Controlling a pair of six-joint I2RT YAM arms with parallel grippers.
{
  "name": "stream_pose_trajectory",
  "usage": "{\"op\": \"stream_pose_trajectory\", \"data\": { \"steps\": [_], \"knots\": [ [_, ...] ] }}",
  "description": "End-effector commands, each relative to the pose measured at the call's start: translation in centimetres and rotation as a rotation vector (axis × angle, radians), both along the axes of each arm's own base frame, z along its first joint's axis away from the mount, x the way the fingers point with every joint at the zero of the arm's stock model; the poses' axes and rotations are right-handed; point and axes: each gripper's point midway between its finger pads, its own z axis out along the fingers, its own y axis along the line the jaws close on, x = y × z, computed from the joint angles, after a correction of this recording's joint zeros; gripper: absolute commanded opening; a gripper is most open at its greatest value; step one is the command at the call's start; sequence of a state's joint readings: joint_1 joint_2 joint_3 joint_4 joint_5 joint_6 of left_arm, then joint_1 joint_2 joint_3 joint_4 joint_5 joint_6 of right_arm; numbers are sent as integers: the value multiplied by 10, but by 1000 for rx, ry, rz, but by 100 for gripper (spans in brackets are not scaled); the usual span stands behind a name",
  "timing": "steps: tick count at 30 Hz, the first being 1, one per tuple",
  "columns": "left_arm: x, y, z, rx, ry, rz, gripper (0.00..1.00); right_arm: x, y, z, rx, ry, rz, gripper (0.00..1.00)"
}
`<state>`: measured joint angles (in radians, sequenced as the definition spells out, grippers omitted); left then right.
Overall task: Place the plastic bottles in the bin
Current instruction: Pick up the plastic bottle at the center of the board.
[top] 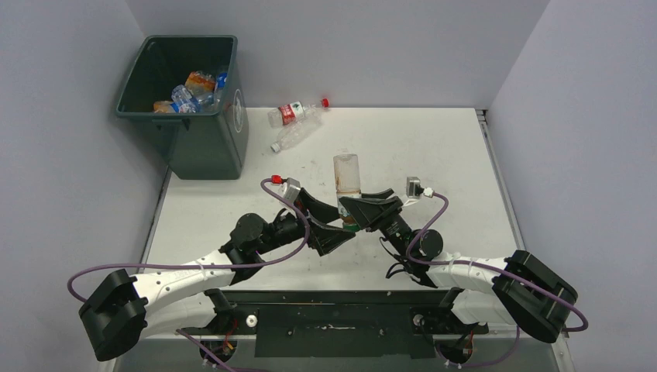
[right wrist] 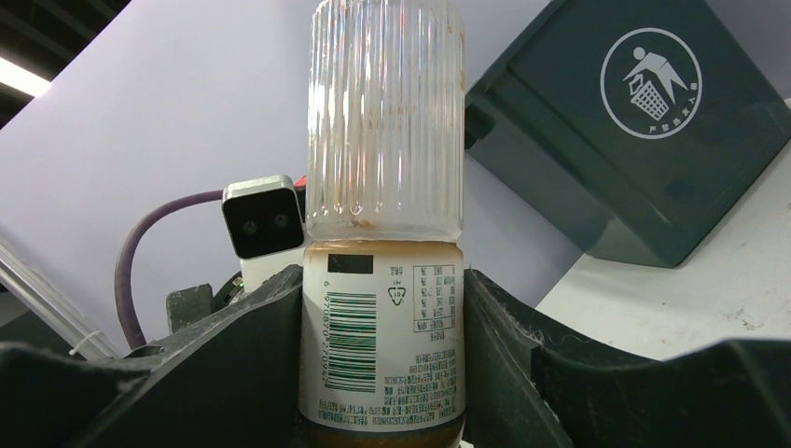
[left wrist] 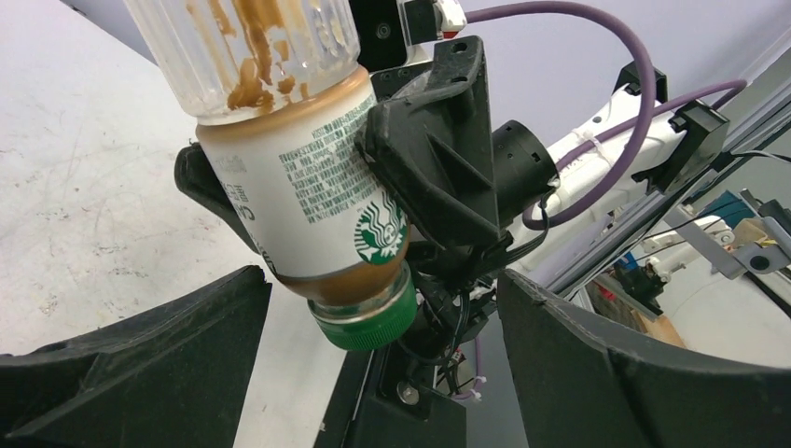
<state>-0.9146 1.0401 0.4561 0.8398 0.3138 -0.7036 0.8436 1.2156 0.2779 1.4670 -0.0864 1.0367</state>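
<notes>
Your right gripper (right wrist: 382,317) is clamped on a ribbed clear plastic bottle (top: 347,177) with a white printed label and a round green cap (left wrist: 364,322). Its two black fingers press the label band from either side. Brown residue streaks the inside of the ribbed part. In the top view the bottle sits near the middle of the white table (top: 434,155), its ribbed end pointing to 12 o'clock and its cap end to 6 o'clock, toward the arm bases.

Your left gripper (left wrist: 382,308) comes in from 8 o'clock of that bottle with its jaws spread wide. One finger stands on each side of the cap end, and neither touches it.

The dark green-grey rectangular plastic bin (top: 177,115) with the round white sticker stands on the table's far left corner, at 10 o'clock from the held bottle. Several plastic bottles (top: 194,89) with orange and blue on them lie inside it.

Two more clear plastic bottles lie on the table at 11 o'clock from the held one, touching or almost so: a red-labelled one with a red cap (top: 298,113), and just nearer you a plain one with a white cap (top: 293,136).
</notes>
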Motion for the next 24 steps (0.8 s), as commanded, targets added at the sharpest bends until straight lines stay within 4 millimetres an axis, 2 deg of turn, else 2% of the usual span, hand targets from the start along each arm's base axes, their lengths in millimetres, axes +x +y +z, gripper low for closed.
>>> {"op": "stream_pose_trajectory", "data": {
  "steps": [1, 6, 11, 13, 14, 15, 16, 17, 20, 24],
  "knots": [
    [6, -8, 22, -26, -52, 30, 89, -20, -9, 47, 145, -119, 34, 35],
    [8, -11, 24, -27, -54, 42, 77, -22, -6, 47, 144, -119, 42, 35],
    [4, -16, 20, -9, -60, 25, 46, -23, -4, 47, 142, -121, 43, 35],
    [4, -16, 20, -8, -62, 26, 32, -24, -2, 48, 136, -125, 50, 39],
    [3, -15, 22, -12, -66, 28, 23, -25, 0, 48, 128, -128, 57, 46],
    [3, -14, 24, -15, -72, 30, 14, -27, 2, 49, 117, -137, 69, 66],
    [4, -13, 26, -18, -79, 39, 4, -28, 5, 49, 98, -140, 79, 82],
    [5, -10, 29, -19, -84, 56, 0, -30, 6, 51, 80, -143, 83, 95],
    [11, 5, 40, -12, -118, 136, 0, -26, 8, 51, -35, -137, 49, 90],
    [33, 46, 64, 42, -166, 361, 0, -11, -1, 59, -294, -125, -90, 90]
  ]
}}
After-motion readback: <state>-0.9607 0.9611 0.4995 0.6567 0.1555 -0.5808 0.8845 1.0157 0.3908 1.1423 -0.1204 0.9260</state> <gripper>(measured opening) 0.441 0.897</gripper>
